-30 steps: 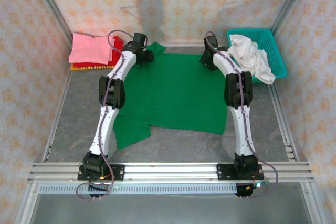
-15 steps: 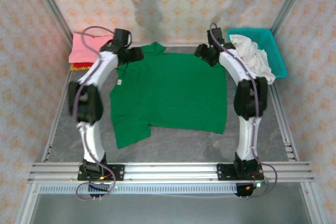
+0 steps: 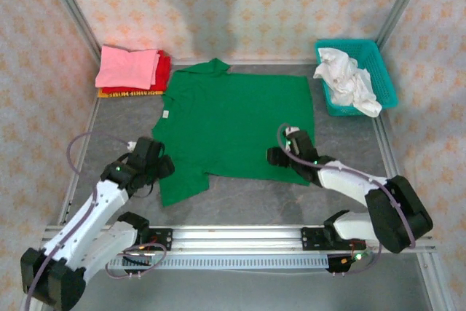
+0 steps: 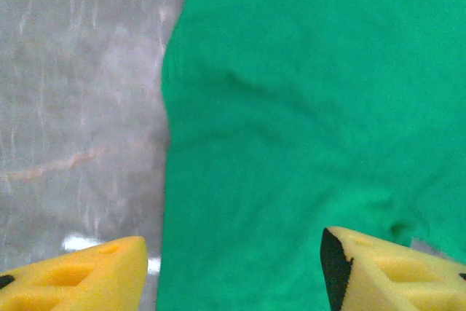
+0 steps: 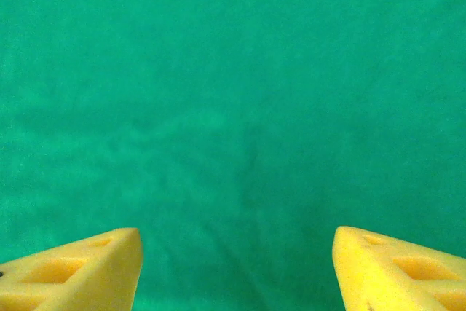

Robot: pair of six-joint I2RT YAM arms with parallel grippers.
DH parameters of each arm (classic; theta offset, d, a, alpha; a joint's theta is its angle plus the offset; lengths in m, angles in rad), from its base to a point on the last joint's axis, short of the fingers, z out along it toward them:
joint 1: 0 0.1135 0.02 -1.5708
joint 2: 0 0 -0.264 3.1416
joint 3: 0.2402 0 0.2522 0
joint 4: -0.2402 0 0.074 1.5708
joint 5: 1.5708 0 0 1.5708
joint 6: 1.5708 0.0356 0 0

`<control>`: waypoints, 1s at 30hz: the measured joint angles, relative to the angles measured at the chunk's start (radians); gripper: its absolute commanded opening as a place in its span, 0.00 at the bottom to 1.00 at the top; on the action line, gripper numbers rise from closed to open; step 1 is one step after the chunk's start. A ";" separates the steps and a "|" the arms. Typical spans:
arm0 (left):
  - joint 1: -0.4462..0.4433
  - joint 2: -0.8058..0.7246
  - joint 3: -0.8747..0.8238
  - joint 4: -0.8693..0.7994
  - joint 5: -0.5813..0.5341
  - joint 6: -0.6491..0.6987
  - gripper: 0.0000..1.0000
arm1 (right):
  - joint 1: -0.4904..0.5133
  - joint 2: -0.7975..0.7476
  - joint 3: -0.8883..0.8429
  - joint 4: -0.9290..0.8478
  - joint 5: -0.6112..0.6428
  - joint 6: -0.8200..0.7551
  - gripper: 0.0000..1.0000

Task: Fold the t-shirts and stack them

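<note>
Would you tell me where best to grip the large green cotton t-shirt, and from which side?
Probably its near edge, pinched from above on the arms' side: the large green cotton t-shirt lies flat on the grey table, so only borders offer a lip. The left gripper and right gripper hover open above it.

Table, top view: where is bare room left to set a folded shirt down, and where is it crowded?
Bare table runs between the green shirt and the left rail, nearer than the folded stack; another strip lies between the shirt and the right rail, nearer than the basket. Crowded: the middle and both far corners.
</note>
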 measured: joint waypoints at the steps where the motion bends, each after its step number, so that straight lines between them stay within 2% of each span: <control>1: -0.026 -0.012 -0.009 -0.015 0.001 -0.034 0.63 | 0.024 -0.018 -0.024 0.038 0.011 -0.013 0.70; 5: -0.082 0.020 -0.056 -0.025 0.020 -0.149 0.61 | 0.114 -0.100 -0.079 0.216 0.072 -0.067 0.70; 9: -0.124 0.090 -0.096 -0.029 0.026 -0.220 0.54 | 0.143 -0.157 -0.083 0.309 0.123 -0.101 0.70; 24: -0.129 0.207 -0.161 -0.010 0.046 -0.295 0.47 | 0.145 -0.181 -0.085 0.333 0.230 -0.124 0.73; 30: -0.129 0.229 -0.180 0.019 0.046 -0.303 0.33 | 0.145 -0.177 -0.085 0.326 0.254 -0.124 0.74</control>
